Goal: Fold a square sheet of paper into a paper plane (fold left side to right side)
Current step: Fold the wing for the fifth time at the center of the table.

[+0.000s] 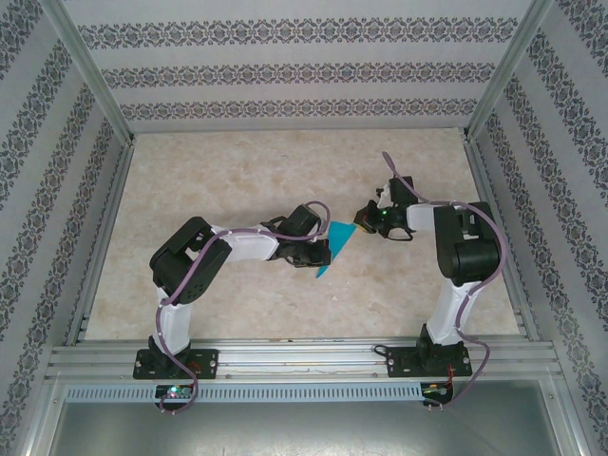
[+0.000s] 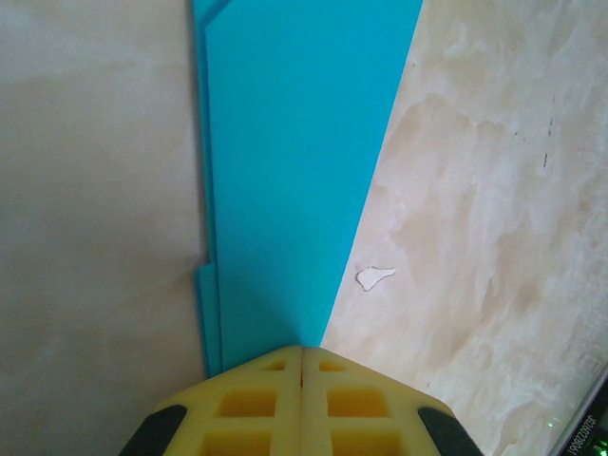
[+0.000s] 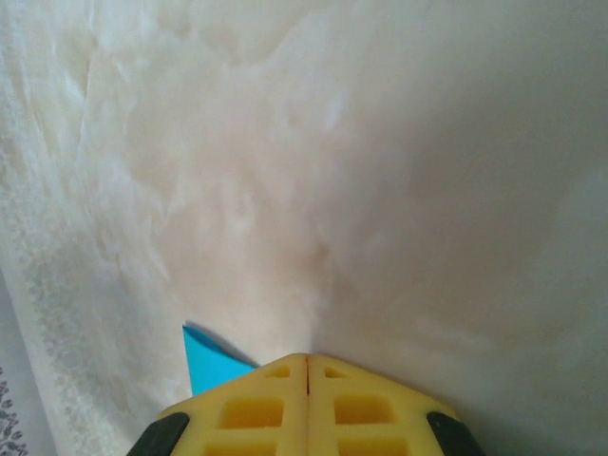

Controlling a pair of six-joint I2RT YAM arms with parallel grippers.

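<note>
The sheet of paper [image 1: 334, 247] lies on the marbled table as a narrow teal folded shape, pointed at its near end. In the left wrist view the paper [image 2: 294, 171] runs straight away from my left gripper [image 2: 302, 350], layered edges showing along its left side. That gripper [image 1: 322, 255] is shut, its yellow tips resting on the paper's near end. My right gripper [image 1: 365, 225] is shut too, at the paper's far right corner. In the right wrist view a teal corner [image 3: 204, 363] pokes out to the left under the closed right gripper [image 3: 307, 358].
A small white chip [image 2: 373, 277] marks the table just right of the paper. Patterned walls and aluminium posts [image 1: 95, 85] enclose the table on three sides. A metal rail [image 1: 304, 356] carrying both arm bases runs along the near edge.
</note>
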